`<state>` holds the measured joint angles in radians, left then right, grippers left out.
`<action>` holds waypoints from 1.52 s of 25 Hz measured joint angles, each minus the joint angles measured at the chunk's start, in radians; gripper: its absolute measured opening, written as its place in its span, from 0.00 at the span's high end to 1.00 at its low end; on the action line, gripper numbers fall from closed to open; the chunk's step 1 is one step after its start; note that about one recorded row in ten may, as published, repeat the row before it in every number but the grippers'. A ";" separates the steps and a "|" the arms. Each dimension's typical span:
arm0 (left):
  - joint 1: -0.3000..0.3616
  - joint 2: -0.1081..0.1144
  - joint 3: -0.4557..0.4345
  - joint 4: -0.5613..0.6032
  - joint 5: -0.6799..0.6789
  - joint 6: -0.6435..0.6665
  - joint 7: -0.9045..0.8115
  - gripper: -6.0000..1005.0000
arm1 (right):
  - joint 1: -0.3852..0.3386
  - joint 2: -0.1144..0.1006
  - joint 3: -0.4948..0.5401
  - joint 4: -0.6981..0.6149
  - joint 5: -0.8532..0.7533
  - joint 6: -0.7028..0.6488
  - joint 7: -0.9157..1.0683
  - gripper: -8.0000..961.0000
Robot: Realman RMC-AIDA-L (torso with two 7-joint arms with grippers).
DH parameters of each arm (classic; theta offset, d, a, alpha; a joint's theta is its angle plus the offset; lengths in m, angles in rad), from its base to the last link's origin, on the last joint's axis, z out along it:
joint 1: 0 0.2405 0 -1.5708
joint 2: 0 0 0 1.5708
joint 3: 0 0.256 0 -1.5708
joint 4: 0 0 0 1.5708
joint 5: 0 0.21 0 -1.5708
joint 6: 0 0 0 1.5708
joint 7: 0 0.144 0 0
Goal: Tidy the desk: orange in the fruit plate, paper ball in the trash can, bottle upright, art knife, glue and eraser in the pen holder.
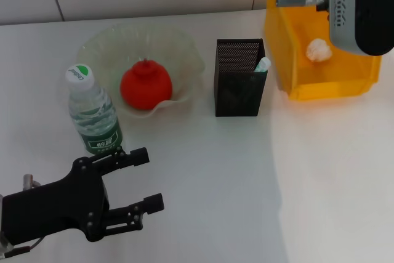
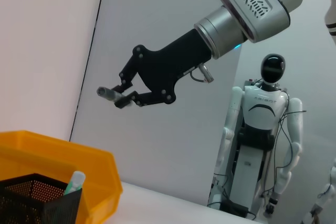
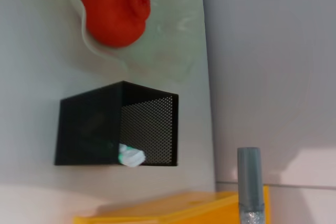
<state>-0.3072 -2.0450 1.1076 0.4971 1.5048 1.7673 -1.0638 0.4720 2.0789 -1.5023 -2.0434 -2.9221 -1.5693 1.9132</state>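
Right gripper (image 2: pixel 113 96): raised high over the bright yellow-orange plastic trash can (image 1: pixel 289 60) at the counter's far right corner, pinching a slim grey cylinder (image 1: pixel 298 0), likely the art knife or glue, ready for the holder.
Left gripper (image 1: pixel 140 180): fingers spread, holding nothing, low by the near left edge just in front of the clear green-labelled water bottle (image 1: pixel 93 112).
Bottle: upright, white cap on top.
Red-orange fruit (image 1: pixel 145 85): resting inside the ruffled pale-green glass plate (image 1: pixel 178 44).
Crumpled white paper ball (image 1: pixel 319 49): lying in the bin.
Square black mesh pen holder (image 1: pixel 239 81): mid-counter, a pale green-tipped item (image 1: pixel 263 64) leaning in its corner.
Eraser: not visible.
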 joint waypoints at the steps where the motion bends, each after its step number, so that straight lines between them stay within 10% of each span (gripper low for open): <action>1: -0.001 0.000 0.000 -0.001 0.000 0.000 0.000 0.19 | -0.001 -0.003 0.001 0.015 0.000 0.045 -0.073 0.85; 18: 0.003 -0.015 0.007 -0.003 0.000 -0.006 0.008 0.19 | 0.011 -0.032 -0.089 0.147 0.000 0.212 -0.316 0.85; 38: -0.010 -0.027 0.009 -0.082 0.012 -0.095 0.102 0.19 | 0.179 -0.118 -0.237 0.420 -0.003 0.281 -0.393 0.85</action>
<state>-0.3175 -2.0718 1.1167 0.4154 1.5166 1.6723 -0.9620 0.6506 1.9612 -1.7393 -1.6237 -2.9253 -1.2882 1.5203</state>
